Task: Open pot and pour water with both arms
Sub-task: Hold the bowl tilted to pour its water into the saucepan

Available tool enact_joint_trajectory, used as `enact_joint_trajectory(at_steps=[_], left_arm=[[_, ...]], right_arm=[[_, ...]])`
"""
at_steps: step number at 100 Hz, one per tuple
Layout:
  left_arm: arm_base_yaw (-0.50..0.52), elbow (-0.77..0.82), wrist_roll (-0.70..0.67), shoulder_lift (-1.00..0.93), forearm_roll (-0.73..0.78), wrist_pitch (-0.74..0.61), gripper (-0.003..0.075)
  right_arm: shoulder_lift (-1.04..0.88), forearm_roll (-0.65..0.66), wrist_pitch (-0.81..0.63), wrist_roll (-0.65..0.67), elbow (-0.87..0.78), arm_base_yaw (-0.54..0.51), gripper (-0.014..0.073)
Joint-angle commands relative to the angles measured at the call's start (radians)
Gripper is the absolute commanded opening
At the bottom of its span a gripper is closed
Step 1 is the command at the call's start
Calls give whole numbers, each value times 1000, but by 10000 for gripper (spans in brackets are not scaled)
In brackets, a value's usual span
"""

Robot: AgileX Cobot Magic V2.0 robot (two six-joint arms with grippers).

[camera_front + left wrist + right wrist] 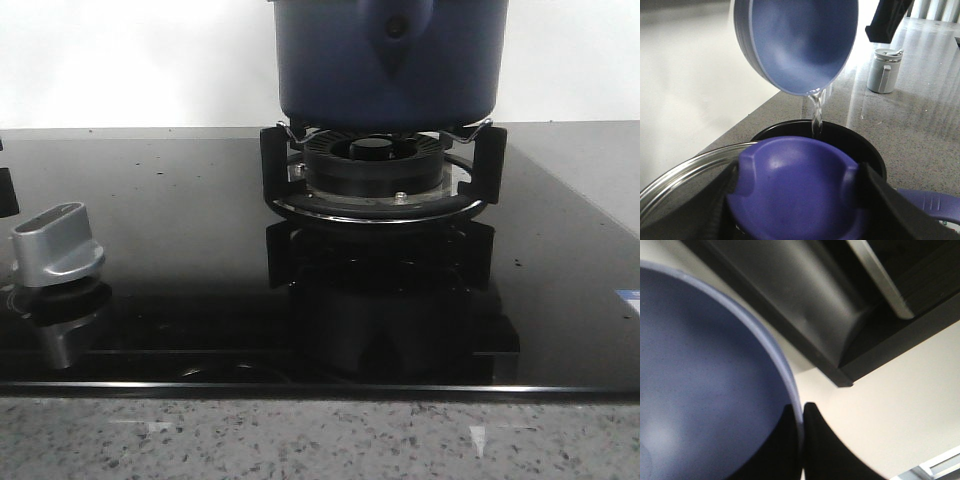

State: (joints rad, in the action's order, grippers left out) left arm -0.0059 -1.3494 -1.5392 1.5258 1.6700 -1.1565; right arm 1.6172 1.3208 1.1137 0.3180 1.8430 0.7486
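The dark blue pot [390, 60] stands on the burner; neither gripper shows in the front view. In the left wrist view its open black inside [850, 142] lies just beyond my left gripper [797, 200]. That gripper is shut on the blue knob [790, 170] of the glass lid [685, 175] and holds the lid off the pot, to one side. Above the pot, a lighter blue bowl [800, 45] is tipped, and a thin stream of water [816, 117] falls from it into the pot. My right gripper [801, 440] is shut on the bowl's rim [785, 375].
The pot sits on a black burner grate [380, 170] on a glossy black cooktop [150, 200], with a silver knob [58, 245] at the front left. A grey lidded cup [884, 70] stands on the stone counter behind. A dark range hood [805, 305] hangs overhead.
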Motion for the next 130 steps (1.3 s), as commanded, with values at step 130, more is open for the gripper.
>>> enact_joint_trajectory(at_steps=[130], left_arm=[[4, -36, -9, -51, -102, -12, 284]], right_arm=[[-44, -22, 43, 11, 26, 83, -64]])
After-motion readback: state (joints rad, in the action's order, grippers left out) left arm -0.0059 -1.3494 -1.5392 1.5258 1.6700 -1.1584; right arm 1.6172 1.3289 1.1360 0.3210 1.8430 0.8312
